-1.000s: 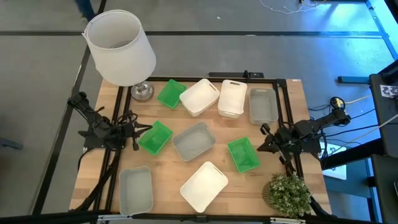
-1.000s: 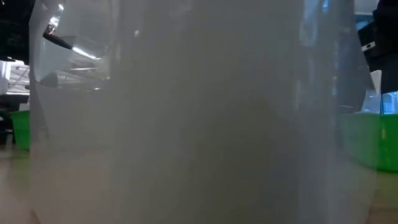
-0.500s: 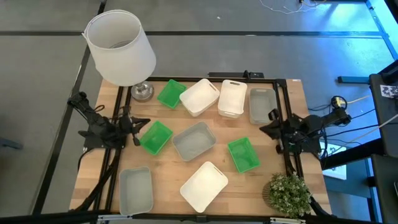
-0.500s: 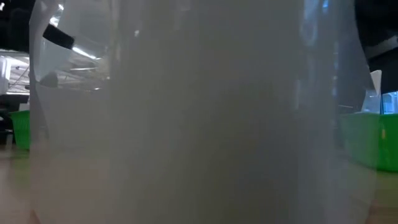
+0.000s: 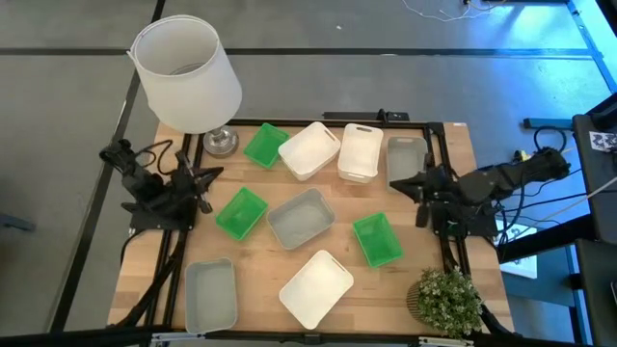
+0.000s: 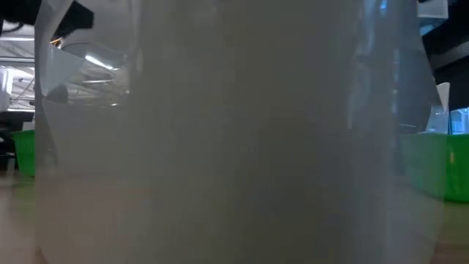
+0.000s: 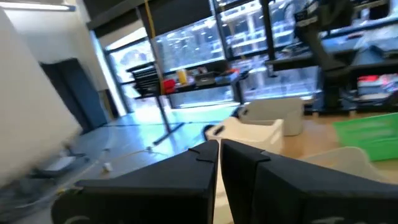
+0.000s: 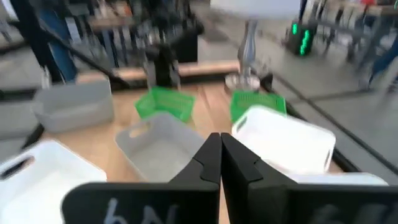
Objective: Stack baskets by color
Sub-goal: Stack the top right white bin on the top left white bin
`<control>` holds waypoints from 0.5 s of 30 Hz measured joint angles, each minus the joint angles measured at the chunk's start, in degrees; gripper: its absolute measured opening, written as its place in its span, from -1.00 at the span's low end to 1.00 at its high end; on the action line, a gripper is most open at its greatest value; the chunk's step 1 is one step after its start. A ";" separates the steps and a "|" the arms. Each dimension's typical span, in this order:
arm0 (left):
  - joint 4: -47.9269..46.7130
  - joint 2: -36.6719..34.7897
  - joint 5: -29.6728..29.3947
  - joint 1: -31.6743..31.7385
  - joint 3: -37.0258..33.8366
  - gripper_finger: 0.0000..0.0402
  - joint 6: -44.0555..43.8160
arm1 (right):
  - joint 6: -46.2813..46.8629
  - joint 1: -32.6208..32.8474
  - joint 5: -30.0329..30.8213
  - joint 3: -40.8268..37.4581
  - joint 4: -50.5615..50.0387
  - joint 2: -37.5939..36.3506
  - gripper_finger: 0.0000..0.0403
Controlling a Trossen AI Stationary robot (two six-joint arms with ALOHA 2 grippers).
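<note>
Baskets lie scattered over the table [image 5: 253, 270], none stacked yet. Left gripper [image 5: 214, 174] hangs at the table's left edge with its fingers pressed together, holding nothing; just beside its tips sits a green basket [image 5: 240, 212], and a second green one [image 5: 264, 145] lies a little farther off, by the lamp base [image 5: 221, 143] under the big white shade [image 5: 186, 72]. Right gripper [image 5: 396, 185] is also closed and empty (its wrist view shows the two fingers meeting), with a grey basket [image 5: 408, 162] just beside its tip and the third green basket [image 5: 377, 239] near it, toward the plant [image 5: 445, 299]. Between the two grippers sits a tilted grey basket [image 5: 301, 218]. Two white baskets [image 5: 310, 149] [image 5: 360, 151] lie side by side, touching, beyond it. Another white one [image 5: 316, 287] and the last grey one [image 5: 211, 295] rest at the near edge, well apart from both grippers. A white basket [image 6: 220, 132] fills the low view.
</note>
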 joint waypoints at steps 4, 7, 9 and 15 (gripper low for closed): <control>-0.36 6.79 -2.55 0.00 6.19 -0.94 4.22 | 8.76 -2.18 -0.11 9.66 -11.30 9.45 -1.00; -0.54 12.70 -7.20 0.00 10.67 -0.94 2.55 | 16.72 -5.43 -2.43 16.44 -18.99 15.38 -1.00; -0.54 16.31 -11.77 0.00 13.54 -0.94 0.75 | 19.25 -7.90 -7.28 20.66 -23.75 18.90 -1.00; -0.54 24.63 -16.77 0.00 21.67 -0.94 -0.60 | 24.61 -16.97 -19.06 30.57 -34.75 28.50 -0.99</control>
